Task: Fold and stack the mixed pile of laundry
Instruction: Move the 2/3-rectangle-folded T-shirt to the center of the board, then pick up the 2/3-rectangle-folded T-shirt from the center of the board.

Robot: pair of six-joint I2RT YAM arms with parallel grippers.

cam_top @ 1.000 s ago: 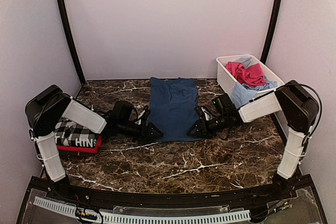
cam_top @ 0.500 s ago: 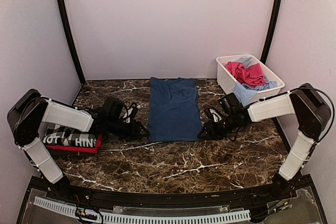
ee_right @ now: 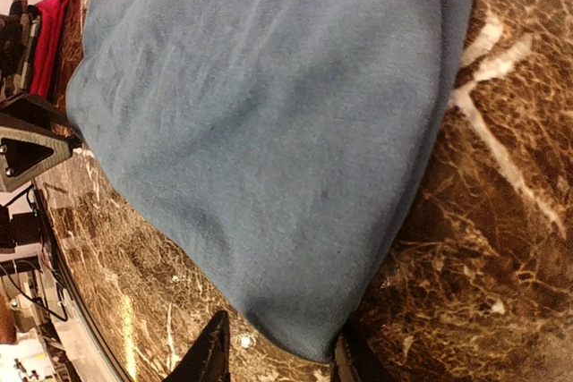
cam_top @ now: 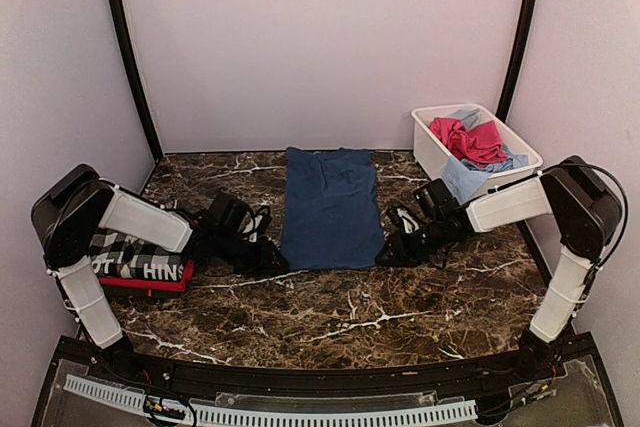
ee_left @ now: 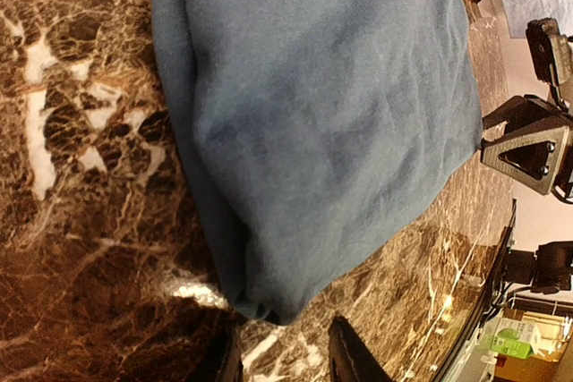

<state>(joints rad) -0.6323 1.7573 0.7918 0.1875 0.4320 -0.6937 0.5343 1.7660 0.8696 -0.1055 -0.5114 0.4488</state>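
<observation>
A navy blue tee (cam_top: pixel 330 207) lies folded in a long strip at the table's middle. My left gripper (cam_top: pixel 275 259) sits low at its near left corner. In the left wrist view its jaws (ee_left: pixel 286 360) stand open, with the tee's corner (ee_left: pixel 269 306) just beyond the tips. My right gripper (cam_top: pixel 385 255) is at the near right corner. Its jaws (ee_right: pixel 277 355) are open too, and the tee's corner (ee_right: pixel 309 337) lies loose between them. A black-and-white checked garment (cam_top: pixel 135 259) rests on a folded red tee (cam_top: pixel 150 284) at the left.
A white tub (cam_top: pixel 431 155) stands at the back right, holding pink (cam_top: pixel 470 139) and light blue (cam_top: pixel 462 179) pieces. The light blue cloth hangs over its near wall. Brown marble table shows in front of the tee.
Both grippers drew outward to the tee's near corners, leaving it flat on the table. Their jaws have narrowed. The left arm swung back, then came partly forward again.
</observation>
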